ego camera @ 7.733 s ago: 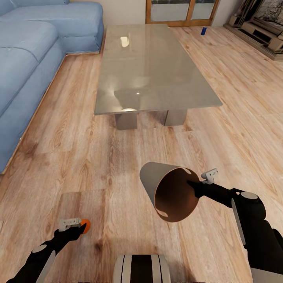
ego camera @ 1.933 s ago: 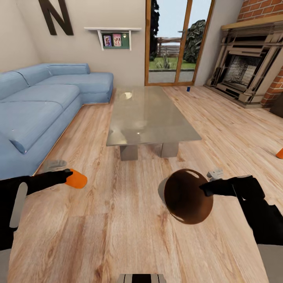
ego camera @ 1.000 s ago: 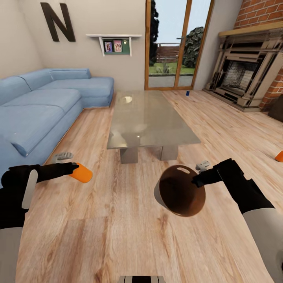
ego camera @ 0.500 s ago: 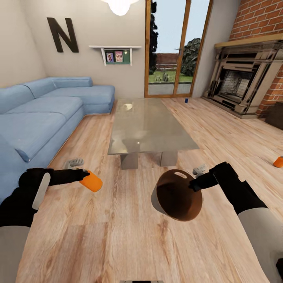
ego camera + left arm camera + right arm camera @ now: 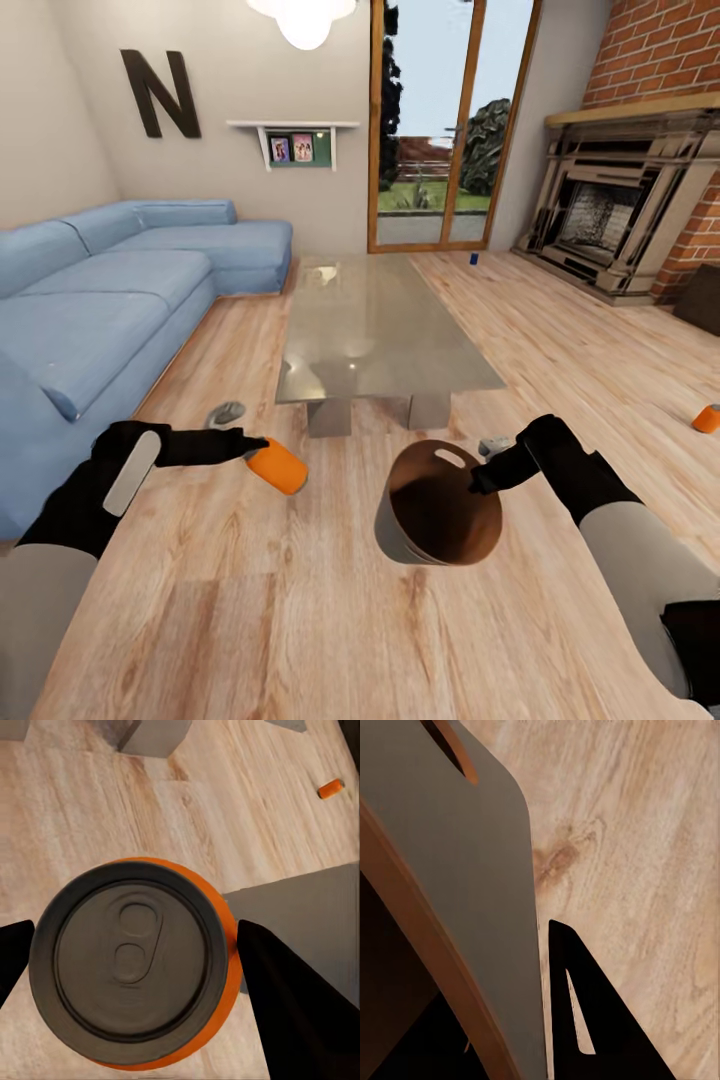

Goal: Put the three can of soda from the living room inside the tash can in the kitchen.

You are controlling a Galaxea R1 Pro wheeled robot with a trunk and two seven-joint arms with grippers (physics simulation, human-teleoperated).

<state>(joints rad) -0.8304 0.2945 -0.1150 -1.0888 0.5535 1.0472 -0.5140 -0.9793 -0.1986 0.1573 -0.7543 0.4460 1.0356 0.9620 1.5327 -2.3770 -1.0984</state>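
L claw [image 5: 250, 450] pinches orange can [image 5: 277, 467]; R claw [image 5: 478, 480] pinches bin [image 5: 440, 505] rim. Glass table [image 5: 385, 330] ahead.

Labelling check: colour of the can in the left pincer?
Bright orange can, dark grey top; clearest in left wrist view.

Bright, even simulator lighting. A glowing ceiling lamp [image 5: 304, 14] sits at the top centre, and daylight shows through the glass doors [image 5: 448, 120]. The glass table [image 5: 380, 325] carries pale glare spots. Shadows are faint. Wrist views look soft and blocky up close.
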